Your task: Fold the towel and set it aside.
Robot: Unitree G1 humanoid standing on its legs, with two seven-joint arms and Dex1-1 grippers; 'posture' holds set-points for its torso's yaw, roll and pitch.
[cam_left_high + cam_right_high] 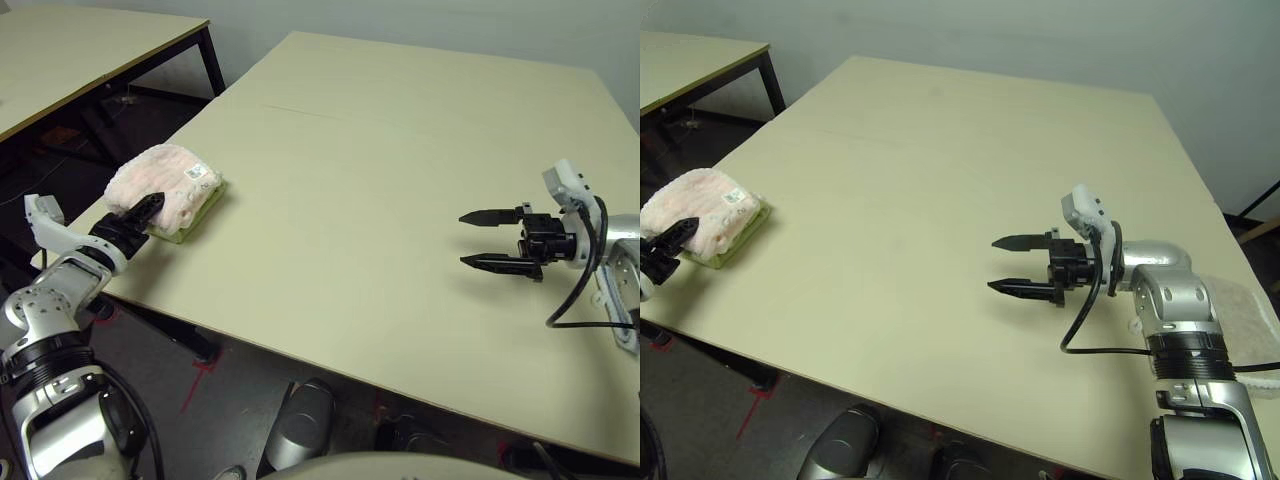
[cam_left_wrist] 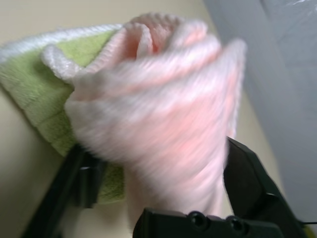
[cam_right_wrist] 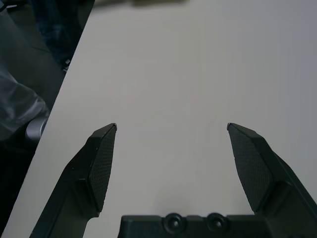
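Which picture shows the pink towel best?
The left wrist view: the pink towel looks biggest there, folds showing. Both eye views show it smaller, lying on the green towel. The right wrist view shows bare table.

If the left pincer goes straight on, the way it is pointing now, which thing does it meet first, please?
The pink towel, I think: it already stands between the open fingers of the left pincer. How deep it would press in is unclear.

1. I see the pink towel (image 1: 165,185), fluffy with whitish edging and a small pale label, folded into a thick bundle.
2. It lies atop a green towel (image 1: 205,215) near the surface's (image 1: 350,200) edge, at my left.
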